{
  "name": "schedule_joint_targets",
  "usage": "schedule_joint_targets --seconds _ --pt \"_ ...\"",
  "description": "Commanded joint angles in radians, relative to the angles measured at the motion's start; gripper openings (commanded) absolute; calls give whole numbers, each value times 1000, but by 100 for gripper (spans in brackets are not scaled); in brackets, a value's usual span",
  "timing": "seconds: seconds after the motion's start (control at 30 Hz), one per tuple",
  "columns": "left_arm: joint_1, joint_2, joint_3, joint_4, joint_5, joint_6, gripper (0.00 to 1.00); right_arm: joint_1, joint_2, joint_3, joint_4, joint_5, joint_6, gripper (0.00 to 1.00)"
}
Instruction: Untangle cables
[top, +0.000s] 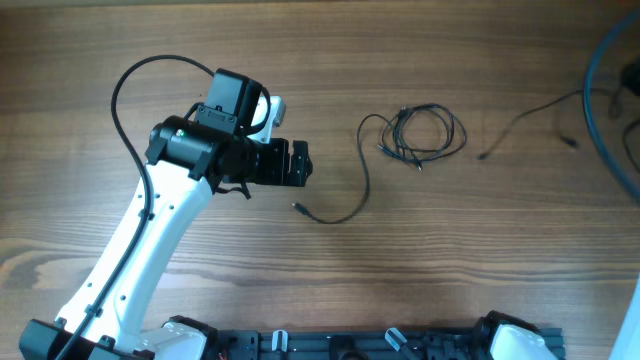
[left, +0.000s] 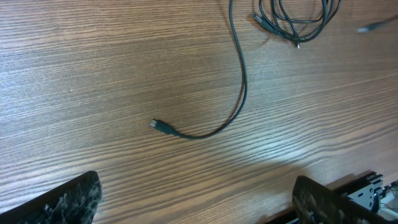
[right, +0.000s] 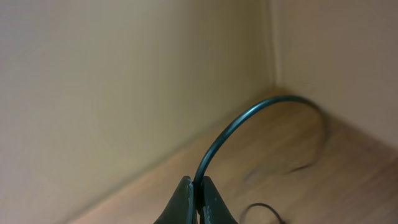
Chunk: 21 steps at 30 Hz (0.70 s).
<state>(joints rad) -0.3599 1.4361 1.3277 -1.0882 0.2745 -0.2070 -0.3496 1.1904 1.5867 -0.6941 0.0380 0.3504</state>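
Step in hand: carrying one free strand off to the right. The right gripper (right: 198, 199) was fully closed, pinching a thin dark cord (right: 245, 121) that arched up from its tips. That gripper sat outside the overhead view. The left gripper (top: 303, 166) hung wide open and empty over the left-centre of the bench (top: 200, 60).

The tangled coil (top: 432, 134) lay right of centre, toward the far edge. One tail ran from it to a free plug (left: 159, 126) near mid-bench. A loose cord (top: 524, 120) trailed toward the right edge.

Judgement: the next move calls for carrying the pinched cord away from the coil, with the left gripper coming down to take the tail.

Unclear:
- whether the pinched cord was that loose one
- its far end, which was blurred
- crossings inside the coil, too fine to read
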Motion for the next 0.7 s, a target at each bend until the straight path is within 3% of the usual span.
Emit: schedule_joint_targets --seconds 0.0,0.2,0.4,0.43,0.53,0.67 --pt "5 -16 0 3 -6 -6 100 -20 -9 -9 0 118 48 4" --pt "5 -16 0 3 -6 -6 100 -72 -8 -9 43 78 70 4" --pt "5 -16 0 3 -6 -6 100 -312 77 -9 121 88 113 4" --pt "5 -16 0 1 -6 -6 100 -369 108 -9 134 77 192 4" --pt "5 -16 0 -27 -6 -5 100 -533 205 -9 236 -142 378 4" --pt "5 -15 0 -8 -6 -6 100 -667 344 -9 383 -313 412 4"
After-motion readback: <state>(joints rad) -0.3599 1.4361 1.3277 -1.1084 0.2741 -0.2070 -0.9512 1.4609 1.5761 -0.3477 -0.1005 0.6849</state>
